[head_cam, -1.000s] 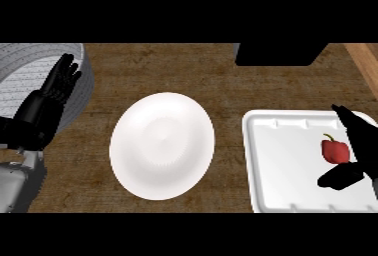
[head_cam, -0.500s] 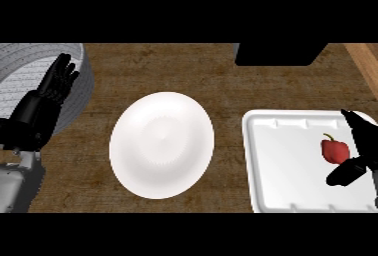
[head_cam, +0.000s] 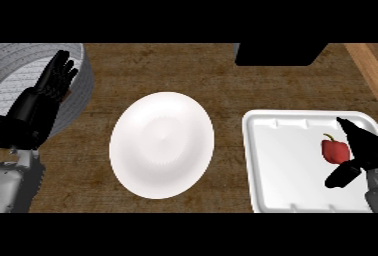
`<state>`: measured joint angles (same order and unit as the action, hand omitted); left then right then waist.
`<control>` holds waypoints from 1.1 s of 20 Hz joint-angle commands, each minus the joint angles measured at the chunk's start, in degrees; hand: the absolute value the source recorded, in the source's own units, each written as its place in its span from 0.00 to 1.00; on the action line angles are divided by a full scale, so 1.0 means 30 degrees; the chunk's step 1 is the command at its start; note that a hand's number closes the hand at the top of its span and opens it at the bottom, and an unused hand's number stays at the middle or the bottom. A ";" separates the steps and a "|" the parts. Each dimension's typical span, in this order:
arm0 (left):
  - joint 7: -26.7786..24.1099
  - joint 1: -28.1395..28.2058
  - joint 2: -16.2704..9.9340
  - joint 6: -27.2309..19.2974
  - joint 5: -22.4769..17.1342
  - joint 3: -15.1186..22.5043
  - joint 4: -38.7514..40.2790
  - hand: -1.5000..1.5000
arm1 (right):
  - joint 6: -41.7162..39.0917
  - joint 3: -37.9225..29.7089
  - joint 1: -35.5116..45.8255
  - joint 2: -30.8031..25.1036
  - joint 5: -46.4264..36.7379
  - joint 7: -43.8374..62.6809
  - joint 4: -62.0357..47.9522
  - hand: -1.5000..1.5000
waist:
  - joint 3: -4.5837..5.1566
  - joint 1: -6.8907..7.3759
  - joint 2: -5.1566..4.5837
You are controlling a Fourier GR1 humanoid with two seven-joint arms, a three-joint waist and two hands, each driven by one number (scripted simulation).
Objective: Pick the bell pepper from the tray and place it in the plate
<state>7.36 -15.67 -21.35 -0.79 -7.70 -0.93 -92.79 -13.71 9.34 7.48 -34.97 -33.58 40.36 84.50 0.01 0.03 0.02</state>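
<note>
A small red bell pepper (head_cam: 334, 150) with a green stem lies in the white tray (head_cam: 284, 165) at the right. My right hand (head_cam: 359, 155) is at the tray's right edge, its fingers straight along the pepper's right side and its thumb below the pepper; the fingers are not curled round it. A white round plate (head_cam: 162, 144) sits in the middle of the wooden counter, bare. My left hand (head_cam: 50, 85) rests open at the far left, fingers up, over a grey round rim.
A grey ribbed round container (head_cam: 29, 60) fills the upper left corner. A black box (head_cam: 280, 52) stands at the back, right of centre. A light wooden strip (head_cam: 365, 62) runs down the upper right corner.
My right hand has drawn a little to the right, toward the tray's edge. The pepper has stayed in place, and my left hand has shifted a little to the left.
</note>
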 commanded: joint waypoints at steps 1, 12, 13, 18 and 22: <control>0.0716 0.1150 -0.0388 0.0951 -0.0377 -0.0903 -0.1768 0.50 | -0.0707 -0.1174 -0.0682 0.0038 -0.0068 -0.0921 -0.0079 0.00 | -0.0002 0.0013 0.0020; -0.0940 0.0628 0.0737 0.0857 0.0645 -0.0827 0.0449 0.50 | 0.4674 -0.0357 0.1222 0.1543 -0.4681 -0.3295 -0.2851 1.00 | 0.0004 -0.0027 0.0017; -0.0282 -0.0174 0.0824 0.0760 0.0762 -0.0650 0.0405 0.50 | 0.5745 -0.0347 0.1608 0.1644 -0.5528 -0.4197 -0.4789 1.00 | -0.0011 0.0051 -0.0028; -0.0458 0.0514 0.1015 0.1068 0.0837 -0.0717 0.0302 0.50 | 0.6042 -0.0198 0.1881 0.1050 -0.6181 -0.6405 -0.4494 1.00 | -0.0004 0.0023 -0.0012; 0.0319 -0.0211 0.1132 0.0688 0.0811 -0.0690 -0.0019 0.50 | 0.5260 0.0745 0.0912 -0.0227 -0.5194 -1.1427 -0.4860 1.00 | -0.0019 0.0041 -0.0038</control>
<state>7.31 -15.11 -18.14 1.26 -5.01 -2.74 -92.95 2.39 9.11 11.34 -33.93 -48.95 15.48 71.40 0.28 0.06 0.20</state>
